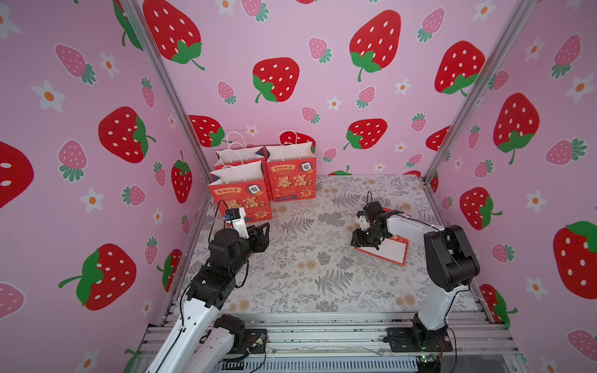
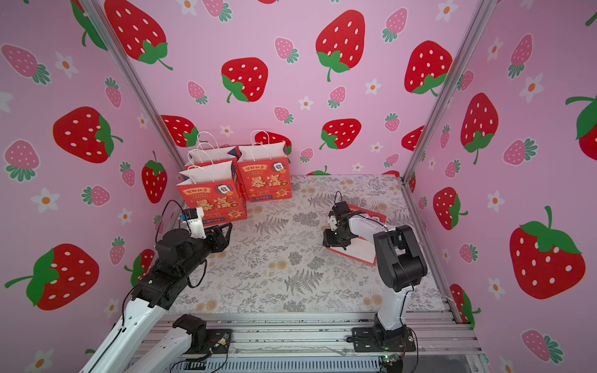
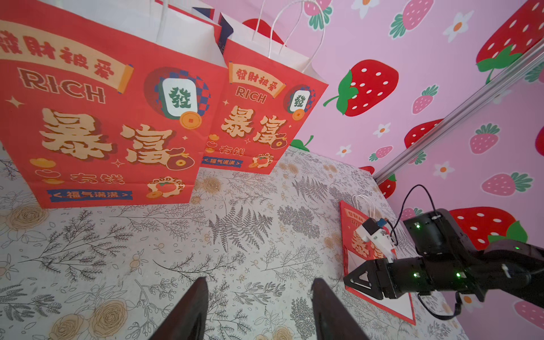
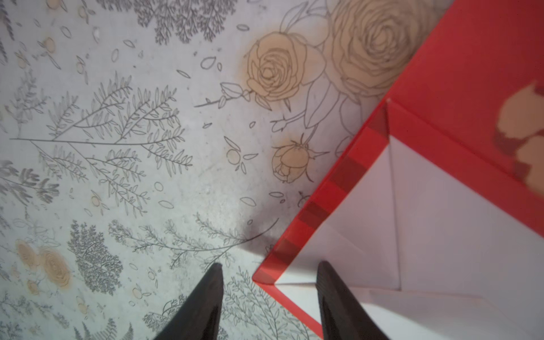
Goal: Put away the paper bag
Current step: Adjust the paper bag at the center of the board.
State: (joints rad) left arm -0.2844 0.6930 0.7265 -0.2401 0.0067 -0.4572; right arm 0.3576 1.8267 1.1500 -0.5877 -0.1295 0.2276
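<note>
A red paper bag [image 1: 392, 251] [image 2: 361, 251] lies flat on the right side of the flower-print table, white bottom fold facing up, white handles towards the back wall. My right gripper [image 1: 366, 244] [image 2: 336, 243] [image 4: 269, 266] hangs open just over its near-left corner. One finger is above the tablecloth, the other above the white fold [image 4: 441, 212]; nothing is gripped. My left gripper [image 1: 263, 231] [image 2: 226, 231] [image 3: 259, 282] stands open and empty over bare tablecloth at the left. The left wrist view shows the flat bag [image 3: 396, 297] under the right gripper [image 3: 363, 278].
Three matching red bags stand upright at the back left: front one [image 1: 240, 200] [image 3: 97, 123], one beside it [image 1: 292, 177] [image 3: 259, 117], one behind [image 1: 240, 154]. Strawberry-print walls with aluminium posts [image 1: 452, 129] close three sides. Metal rails [image 1: 323, 329] run along the front edge.
</note>
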